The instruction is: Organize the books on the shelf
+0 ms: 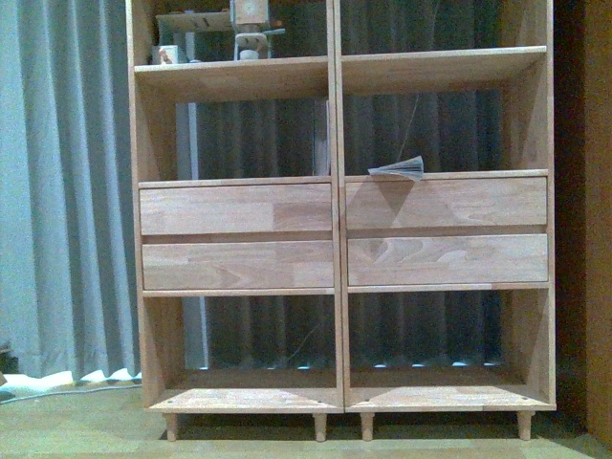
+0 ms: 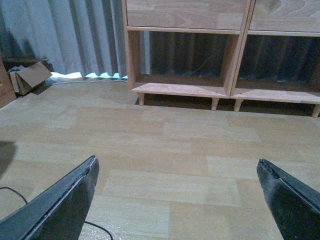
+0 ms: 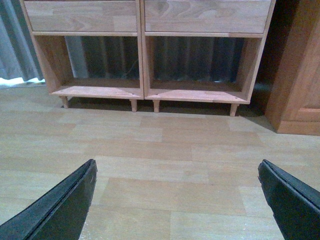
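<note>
Both arms are low over the floor [image 2: 165,145], neither near the work yet. Left pincer [image 2: 176,162]: fingers spread wide, nothing btwn them. Right pincer [image 3: 176,162]: same, spread and empty. Neither arm shows in the front view.

The bookcase [image 1: 435,206] fills the front view. From the middle of that view the booklet [image 1: 397,170] is at abt 2 o'clock. It lies flat on the board above the right-hand drawers, near the front edge, with its pages fanned up at one end. At abt 12 o'clock, in the left mid compartment, a slim upright book [image 1: 323,139] stands against the centre divider. It's too dim to call the colour or thickness.

My read on handling: the booklet looks light and floppy, w/ no stiffness to speak of. Pinched by a corner or the fanned edge, I'd expect it to droop and splay. I'd take it across the spine side, where the leaves are bound, and clamp all the pages together. It prob needs to be stood against something rigid, e.g. the divider or the other book, or it'll slump.

Off to the sides are a curtain [image 1: 67,191], a cardboard box [image 2: 30,75] and a darker wood cabinet [image 3: 300,75]. None are in the way.
</note>
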Tool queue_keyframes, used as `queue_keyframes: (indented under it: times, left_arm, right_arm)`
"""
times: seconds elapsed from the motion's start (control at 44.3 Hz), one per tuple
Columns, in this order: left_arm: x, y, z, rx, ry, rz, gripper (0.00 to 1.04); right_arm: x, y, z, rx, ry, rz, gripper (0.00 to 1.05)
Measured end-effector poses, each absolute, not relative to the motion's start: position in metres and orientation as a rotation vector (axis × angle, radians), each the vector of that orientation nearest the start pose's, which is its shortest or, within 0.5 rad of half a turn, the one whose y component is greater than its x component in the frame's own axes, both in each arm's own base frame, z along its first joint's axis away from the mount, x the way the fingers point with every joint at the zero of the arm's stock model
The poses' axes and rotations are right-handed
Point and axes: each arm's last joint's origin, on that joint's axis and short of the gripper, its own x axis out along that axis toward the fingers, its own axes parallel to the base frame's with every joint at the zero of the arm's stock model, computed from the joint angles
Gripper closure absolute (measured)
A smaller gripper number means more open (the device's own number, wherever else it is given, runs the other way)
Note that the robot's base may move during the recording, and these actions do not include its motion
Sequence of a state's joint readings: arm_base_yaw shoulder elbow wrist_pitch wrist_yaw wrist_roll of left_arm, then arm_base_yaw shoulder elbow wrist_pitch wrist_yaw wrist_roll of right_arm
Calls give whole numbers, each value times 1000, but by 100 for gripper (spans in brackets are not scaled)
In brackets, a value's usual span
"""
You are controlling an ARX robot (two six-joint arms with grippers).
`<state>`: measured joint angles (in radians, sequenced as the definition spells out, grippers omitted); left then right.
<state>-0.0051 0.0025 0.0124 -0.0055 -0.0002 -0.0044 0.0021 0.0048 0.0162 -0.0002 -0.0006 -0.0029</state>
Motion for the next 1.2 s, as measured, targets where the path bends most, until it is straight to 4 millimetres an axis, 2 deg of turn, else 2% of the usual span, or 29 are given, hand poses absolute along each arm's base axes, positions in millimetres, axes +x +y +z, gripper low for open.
queue_keyframes:
  times: [1.196]
  left_arm:
    - [97,0,167,-4,-4,-5,7]
  right_arm:
    - [97,0,169,-3,-11,3,7]
